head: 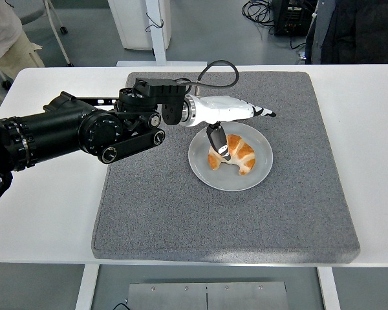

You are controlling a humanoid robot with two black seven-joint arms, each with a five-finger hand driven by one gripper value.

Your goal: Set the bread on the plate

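A croissant [234, 155] lay on the clear plate [262, 169] at the middle of the grey mat [181, 213] on the white bench [45, 213]. The left hand [229, 115] hovered above the plate's far rim, fingers [262, 112] extended, thumb [217, 139] pointing down beside the croissant.
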